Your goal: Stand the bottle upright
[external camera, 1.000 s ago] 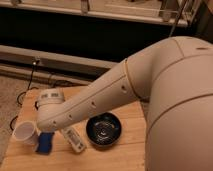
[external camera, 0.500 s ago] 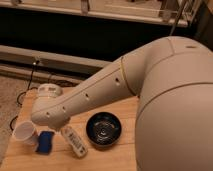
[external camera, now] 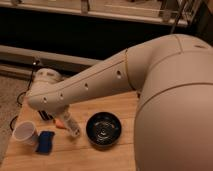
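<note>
Jaws on the gripper (external camera: pixel 46 115) are clenched, tucked under the wrist at the left end of the arm (external camera: pixel 95 85), well above the worktop (external camera: pixel 125 107); the bottle in them shows below the wrist housing

Left to right: white paper cup (external camera: pixel 25 133) at the near-left corner, blue block (external camera: pixel 46 141) just beside it, then the gripper, then an orange carrot-like thing (external camera: pixel 60 124), then the bottle (external camera: pixel 70 123), then a black bowl (external camera: pixel 103 128)

Key relation: the bottle is held in the jaws, lifted off the worktop. Its long axis runs diagonally, the upper end disappearing under the arm close to the gripper and the lower end pointing toward the near side, close to the bowl's rim. It looks tilted, not upright. Which end carries the cap I can't make out

The clenched jaws are pinching that upper end

My read: it is pinched, so the move is to swing the far end up over the near end and set it down clear of the bowl and the carrot thing
</note>
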### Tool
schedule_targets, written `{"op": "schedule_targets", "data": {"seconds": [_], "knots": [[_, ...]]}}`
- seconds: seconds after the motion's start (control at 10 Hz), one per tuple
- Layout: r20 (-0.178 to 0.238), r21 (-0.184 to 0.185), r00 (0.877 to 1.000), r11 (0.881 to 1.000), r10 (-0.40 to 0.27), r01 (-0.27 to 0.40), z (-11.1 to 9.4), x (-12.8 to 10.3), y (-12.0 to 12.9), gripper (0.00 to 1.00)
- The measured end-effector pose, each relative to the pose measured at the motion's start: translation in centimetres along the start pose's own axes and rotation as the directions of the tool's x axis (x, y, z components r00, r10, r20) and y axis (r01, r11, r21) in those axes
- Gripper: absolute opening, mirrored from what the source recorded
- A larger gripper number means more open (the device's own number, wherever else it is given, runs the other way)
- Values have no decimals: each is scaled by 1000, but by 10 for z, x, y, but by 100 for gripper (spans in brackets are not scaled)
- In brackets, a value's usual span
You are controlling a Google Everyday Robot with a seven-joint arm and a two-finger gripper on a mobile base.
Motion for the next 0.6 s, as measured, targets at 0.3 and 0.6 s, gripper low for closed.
{"op": "schedule_targets", "data": {"seconds": [0.3,0.6], "knots": [[8,11,999,999,40,-40,6,-6,-18,18],[8,1,998,998,67,-67,9,0,-26,18]]}}
